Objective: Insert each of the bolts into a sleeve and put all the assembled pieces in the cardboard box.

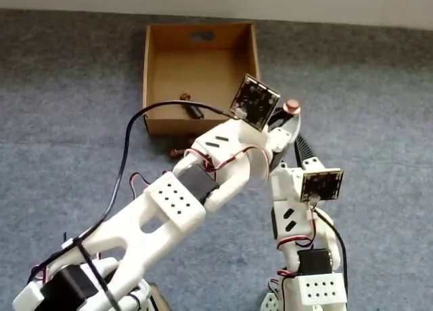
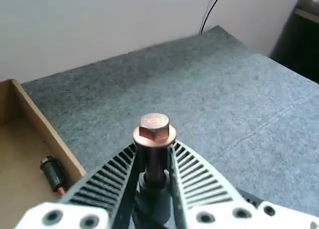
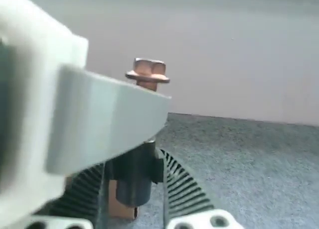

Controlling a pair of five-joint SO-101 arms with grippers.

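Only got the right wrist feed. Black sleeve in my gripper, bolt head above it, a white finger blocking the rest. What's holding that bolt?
Observer: The left gripper is shut on the bolt just below its head. Its ribbed fingers sit either side of the shank, which runs down into the sleeve.
Operator: Anything in the box yet?
Observer: One assembled piece lies in the cardboard box, near its front wall.
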